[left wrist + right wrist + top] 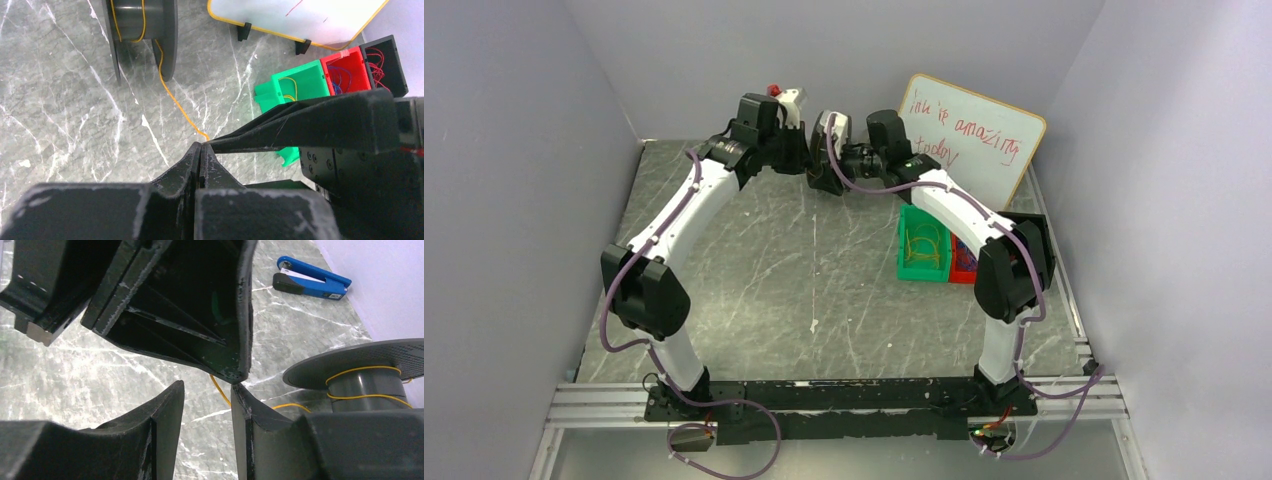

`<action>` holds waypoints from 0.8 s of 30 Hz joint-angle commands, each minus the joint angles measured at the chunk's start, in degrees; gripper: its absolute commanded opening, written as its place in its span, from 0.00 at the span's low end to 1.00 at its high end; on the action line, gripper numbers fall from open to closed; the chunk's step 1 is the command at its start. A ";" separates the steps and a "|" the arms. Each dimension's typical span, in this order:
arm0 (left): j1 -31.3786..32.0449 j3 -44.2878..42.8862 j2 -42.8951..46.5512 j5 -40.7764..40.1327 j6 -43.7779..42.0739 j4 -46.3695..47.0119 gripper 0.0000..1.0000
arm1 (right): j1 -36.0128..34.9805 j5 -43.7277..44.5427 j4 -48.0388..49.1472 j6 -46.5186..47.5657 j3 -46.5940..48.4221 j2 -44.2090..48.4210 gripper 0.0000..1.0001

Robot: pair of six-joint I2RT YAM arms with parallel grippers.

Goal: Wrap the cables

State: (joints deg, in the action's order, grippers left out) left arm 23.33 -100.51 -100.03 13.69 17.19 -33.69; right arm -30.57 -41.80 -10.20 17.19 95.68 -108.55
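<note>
The yellowish cable [170,95] runs from a dark grey spool [142,30] across the marble table to the tips of my left gripper [201,146], which is shut on its end. In the right wrist view the same cable [220,390] comes out from under the left gripper's tip and passes behind my right finger towards the spool [365,390], which has a few turns wound on it. My right gripper [207,386] is open, tip to tip with the left one, with nothing between its fingers. More yellowish cable loops [924,245] lie in a green bin [904,270].
A whiteboard [969,135] leans at the back right, just behind the bins. Beside the green bin [280,82] stand a red bin [350,62] of blue wires and a black bin [395,70] of red wires. A blue stapler [312,277] lies near the back wall.
</note>
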 commanded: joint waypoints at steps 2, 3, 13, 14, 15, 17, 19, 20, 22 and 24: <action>-0.30 0.13 1.27 1.82 2.09 1.42 0.03 | -1.11 2.47 0.46 2.32 2.69 -0.25 0.43; -0.30 0.26 1.31 1.94 2.06 1.43 0.03 | -1.24 2.97 0.11 2.89 3.25 -0.52 0.43; -0.57 0.66 1.51 2.69 2.41 1.54 0.03 | -0.67 -1.51 -4.22 11.75 5.79 -2.06 0.00; -0.57 0.67 1.57 2.67 2.41 1.53 0.03 | -0.50 -2.58 -4.87 12.67 6.01 -2.09 0.00; -0.63 0.74 1.62 2.62 2.45 1.52 0.03 | -0.33 -3.87 -5.35 13.68 5.97 -2.02 0.00; -0.74 0.67 1.61 2.60 2.54 1.44 0.03 | -0.06 -5.20 -5.58 14.60 5.50 -1.73 0.00; -0.83 0.54 1.64 2.57 2.67 1.27 0.02 | 0.27 -5.68 -5.63 14.78 5.16 -1.54 0.00; -0.83 0.43 1.60 2.43 2.74 1.22 0.03 | 0.32 -5.67 -5.45 14.57 5.01 -1.53 0.00; -0.83 0.17 1.59 1.65 2.84 0.95 0.02 | 0.42 -5.29 -5.43 13.57 5.02 -1.62 0.00; -0.99 -0.23 1.59 0.17 2.93 0.47 0.03 | 0.51 -5.79 -5.83 13.04 4.81 -1.66 0.00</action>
State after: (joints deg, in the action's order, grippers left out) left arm 22.76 -99.63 -100.03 15.14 19.25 -33.74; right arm -30.44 -44.88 -15.68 29.61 98.65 -110.74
